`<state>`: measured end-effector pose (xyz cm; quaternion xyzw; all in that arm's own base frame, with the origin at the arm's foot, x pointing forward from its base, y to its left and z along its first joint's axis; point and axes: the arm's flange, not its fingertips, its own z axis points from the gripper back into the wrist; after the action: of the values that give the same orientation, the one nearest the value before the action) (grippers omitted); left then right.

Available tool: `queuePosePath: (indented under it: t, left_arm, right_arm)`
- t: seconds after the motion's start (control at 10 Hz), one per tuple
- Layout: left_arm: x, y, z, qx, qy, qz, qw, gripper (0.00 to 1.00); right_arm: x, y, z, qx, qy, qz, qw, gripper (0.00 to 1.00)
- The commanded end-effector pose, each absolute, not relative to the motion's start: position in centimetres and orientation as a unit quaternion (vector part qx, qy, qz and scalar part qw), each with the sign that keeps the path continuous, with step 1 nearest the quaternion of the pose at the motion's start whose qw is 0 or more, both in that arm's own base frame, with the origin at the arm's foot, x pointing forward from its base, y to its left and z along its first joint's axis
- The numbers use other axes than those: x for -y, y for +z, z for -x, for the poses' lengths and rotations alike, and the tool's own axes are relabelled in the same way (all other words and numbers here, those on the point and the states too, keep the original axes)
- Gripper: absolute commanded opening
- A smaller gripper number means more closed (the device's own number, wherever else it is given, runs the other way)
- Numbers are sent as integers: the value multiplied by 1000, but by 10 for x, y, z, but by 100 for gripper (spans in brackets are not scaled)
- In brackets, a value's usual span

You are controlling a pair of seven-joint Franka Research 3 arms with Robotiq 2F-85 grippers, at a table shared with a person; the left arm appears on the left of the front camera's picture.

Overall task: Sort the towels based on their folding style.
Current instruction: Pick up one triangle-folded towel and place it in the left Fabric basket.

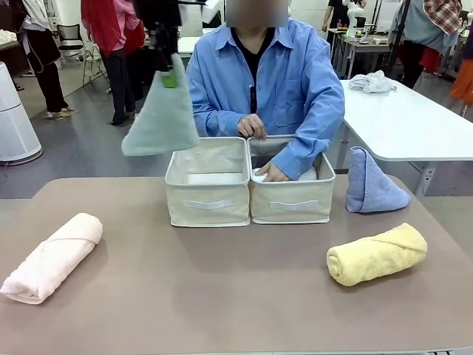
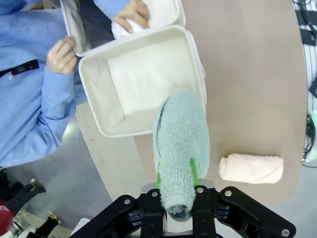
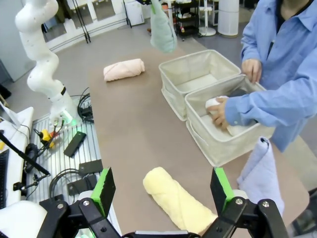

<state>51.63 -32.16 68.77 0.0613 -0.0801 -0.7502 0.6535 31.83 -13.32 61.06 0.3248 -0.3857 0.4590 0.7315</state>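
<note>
My left gripper [image 1: 171, 76] hangs high above the table's back left, shut on the tip of a pale green cone towel [image 1: 161, 118]. In the left wrist view the green towel [image 2: 181, 144] sits pinched in the left gripper [image 2: 177, 177], just outside the empty left bin [image 2: 91, 84]. A pink roll [image 1: 53, 255] lies front left and a yellow roll [image 1: 377, 254] front right. A lavender-blue cone [image 1: 373, 185] stands beside the right bin [image 1: 292, 208]. The person's hand presses a white towel [image 1: 260, 176] inside that bin. My right gripper [image 3: 162, 191] is open above the yellow roll [image 3: 178, 201].
Two cream bins stand side by side at the table's middle back, the left bin [image 1: 207, 208] holding nothing. The person leans over them with both hands at the right one. A white table [image 1: 414, 126] with a whitish cloth [image 1: 372, 81] stands behind on the right.
</note>
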Motion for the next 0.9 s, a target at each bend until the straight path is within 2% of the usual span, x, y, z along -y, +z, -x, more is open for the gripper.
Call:
queuePosePath:
  t: [0.0,0.8]
  left_arm:
    - [357,708,-542,78,-743,-64,662,18]
    - [414,619,-561,59,-766,-45,638,18]
  right_arm:
    - [132,610,-318,390,461,-326,728,100]
    - [132,610,-318,390,461,-326,728,100]
